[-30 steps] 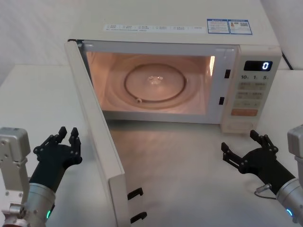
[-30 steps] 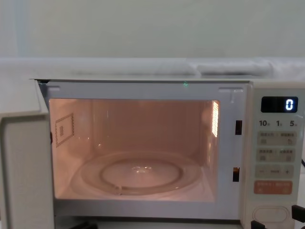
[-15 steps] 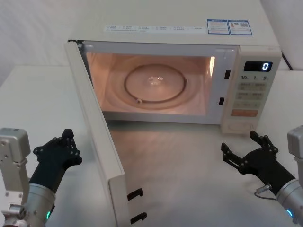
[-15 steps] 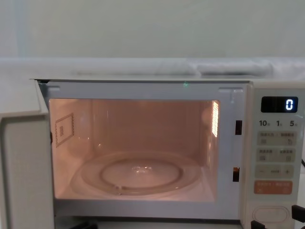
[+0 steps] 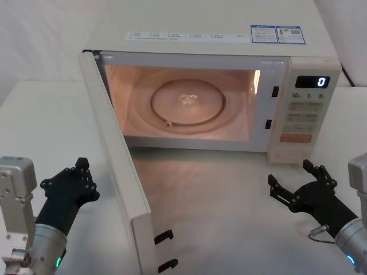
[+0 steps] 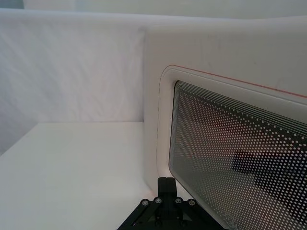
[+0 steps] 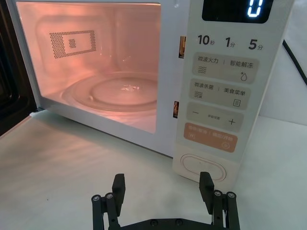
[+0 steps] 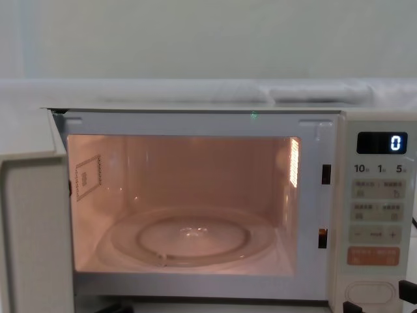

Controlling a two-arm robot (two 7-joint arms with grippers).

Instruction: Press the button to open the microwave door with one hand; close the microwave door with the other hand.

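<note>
**Inspector A:** Nearest the robot, the left gripper (image 5: 80,172) hangs over the counter (image 5: 40,114) just outside the open door (image 5: 117,166), fingers pressed together. The right gripper (image 5: 295,186), fingers spread, waits below the button (image 7: 204,166).

**Inspector B:** Advice for closing?

**A:** I judge the left should meet the door's outer face near its free edge and sweep it steadily towards the microwave (image 5: 218,51) until it latches.

**B:** Changes?

**A:** One second ago the left fingers stood apart; now together. Door and right gripper unchanged.
</note>
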